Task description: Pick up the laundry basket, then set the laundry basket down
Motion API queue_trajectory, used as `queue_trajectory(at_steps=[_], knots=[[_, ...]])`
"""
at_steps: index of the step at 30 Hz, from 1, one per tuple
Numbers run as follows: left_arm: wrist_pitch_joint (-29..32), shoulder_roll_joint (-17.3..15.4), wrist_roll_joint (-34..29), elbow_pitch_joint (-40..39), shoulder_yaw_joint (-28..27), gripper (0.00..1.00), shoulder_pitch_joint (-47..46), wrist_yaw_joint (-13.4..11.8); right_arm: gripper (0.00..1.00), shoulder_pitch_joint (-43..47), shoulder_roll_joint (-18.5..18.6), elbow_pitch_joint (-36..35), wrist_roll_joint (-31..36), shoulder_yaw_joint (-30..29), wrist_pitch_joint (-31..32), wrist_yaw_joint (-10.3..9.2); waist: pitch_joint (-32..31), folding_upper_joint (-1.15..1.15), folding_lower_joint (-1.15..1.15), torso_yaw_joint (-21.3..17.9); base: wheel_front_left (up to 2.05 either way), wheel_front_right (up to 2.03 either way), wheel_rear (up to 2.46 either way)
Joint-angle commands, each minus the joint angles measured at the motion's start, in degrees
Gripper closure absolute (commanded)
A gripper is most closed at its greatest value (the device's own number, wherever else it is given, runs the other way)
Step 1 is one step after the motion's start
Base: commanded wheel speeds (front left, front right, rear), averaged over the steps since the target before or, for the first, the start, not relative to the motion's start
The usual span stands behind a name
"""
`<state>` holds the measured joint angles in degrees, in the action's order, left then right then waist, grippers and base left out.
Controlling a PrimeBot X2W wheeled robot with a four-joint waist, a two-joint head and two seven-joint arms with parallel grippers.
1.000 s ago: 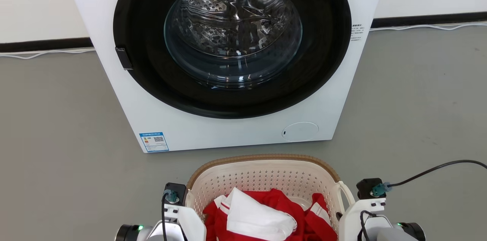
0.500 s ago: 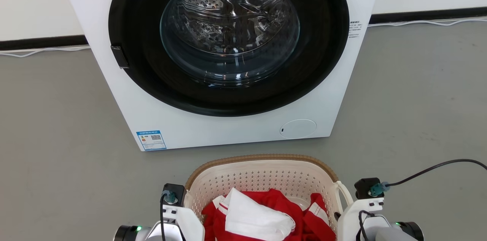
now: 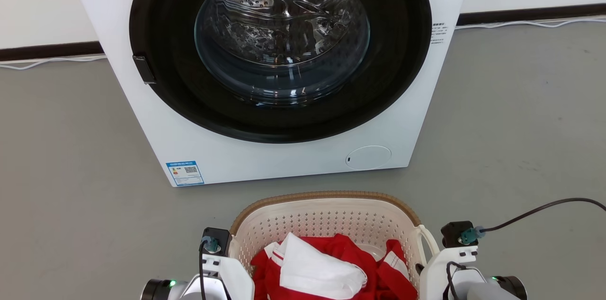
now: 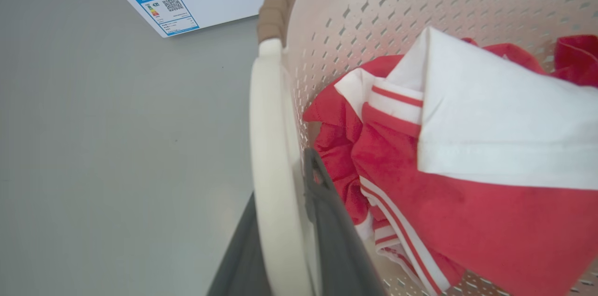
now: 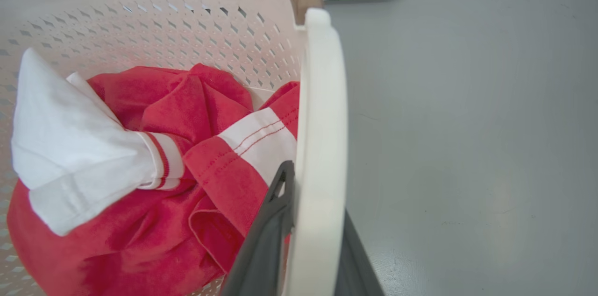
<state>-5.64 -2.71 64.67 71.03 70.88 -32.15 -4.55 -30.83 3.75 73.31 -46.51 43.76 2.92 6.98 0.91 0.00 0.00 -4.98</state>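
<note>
The laundry basket (image 3: 326,222), a small cream-white perforated plastic tub with a brown woven-look rim, is directly in front of the robot, between its two arms. It is a short way back from the large white front-loading washing machine (image 3: 284,160), whose round glass door (image 3: 281,35) is closed. Whether the basket's base is resting on the grey floor (image 3: 71,148) or is already clear of it, I cannot tell.

The left gripper (image 4: 282,184) has its dark fingers pinched on the white loop left handle (image 4: 266,123), one finger inside the basket and one outside. The right gripper (image 5: 317,193) mirrors this on the white loop right handle (image 5: 322,100). Holding both sides at once probably keeps the basket level and stops it swinging. A single grip would likely let it tip and spill its load.

That load is a loose heap of red and white clothes (image 3: 331,267), lying well below the rim. It seems light and soft, so it should not strain the thin handles. One inner finger sits just beside the fabric, and a fold could catch there when the fingers let go.

I judge this to be the carrying stage, with the set-down not yet done. Setting it down calls for both arms to lower together.
</note>
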Motion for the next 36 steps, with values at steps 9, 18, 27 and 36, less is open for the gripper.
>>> queue_trajectory(at_steps=[9, 18, 27, 36], knots=[[-1.6, -0.2, 0.2, -0.6, 0.2, 1.00, -3.5, 0.4, 1.00, -1.8, -0.9, -0.9, -1.6, 3.0, -0.9, 0.51, 0.1, 0.00, 0.00, 0.0, 0.00, 0.00, 0.00], [-1.6, -0.2, 0.5, -0.5, 0.7, 1.00, -3.7, 0.3, 1.00, -2.0, -0.9, -0.7, -3.0, 4.3, -1.3, 0.51, 0.4, 0.00, 0.00, 0.1, 0.00, 0.00, 0.00], [-1.6, -0.2, 0.7, -0.4, 1.0, 1.00, -3.8, 0.2, 1.00, -2.3, -0.9, -0.3, -4.3, 5.4, -1.6, 0.51, 0.6, 0.00, 0.00, 0.2, 0.00, 0.00, 0.00], [-1.6, -0.2, 0.8, -0.5, 1.3, 1.00, -4.0, 0.0, 1.00, -2.6, -0.9, 0.0, -5.4, 6.4, -2.0, 0.51, 0.9, 0.00, 0.00, 0.5, 0.00, 0.00, 0.00]])
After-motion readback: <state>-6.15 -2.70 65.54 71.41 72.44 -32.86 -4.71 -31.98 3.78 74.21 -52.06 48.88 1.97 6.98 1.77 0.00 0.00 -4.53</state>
